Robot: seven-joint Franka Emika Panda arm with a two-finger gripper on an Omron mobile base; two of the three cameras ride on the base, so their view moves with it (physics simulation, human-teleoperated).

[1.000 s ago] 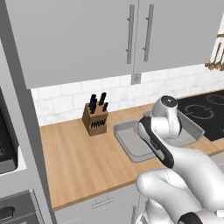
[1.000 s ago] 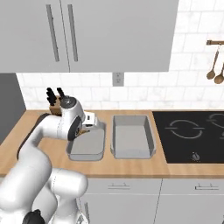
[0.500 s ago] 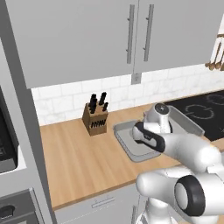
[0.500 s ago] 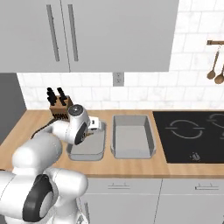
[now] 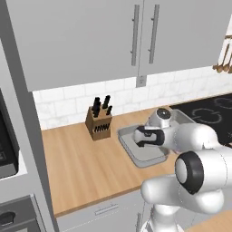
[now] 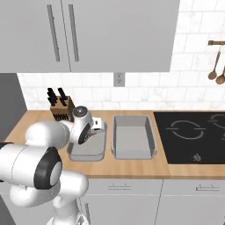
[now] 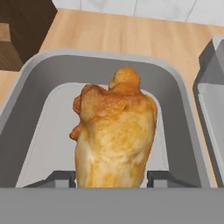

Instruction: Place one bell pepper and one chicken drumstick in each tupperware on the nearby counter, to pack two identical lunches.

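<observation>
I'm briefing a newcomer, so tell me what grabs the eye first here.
The golden chicken drumstick stands out, held between the gripper fingers above the left tupperware. The second tupperware sits beside it on the wooden counter, with nothing in it that I can see. A knife block stands near the tiled wall.

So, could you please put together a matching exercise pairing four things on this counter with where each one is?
Things:
1. chicken drumstick
2. knife block
3. empty tupperware
4. cooktop

Places:
A. set into the counter at the far right
B. between the gripper fingers, over the left tupperware
C. against the wall, at the counter's left end
D. between the left tupperware and the cooktop

Pairs: 1-B, 2-C, 3-D, 4-A
</observation>
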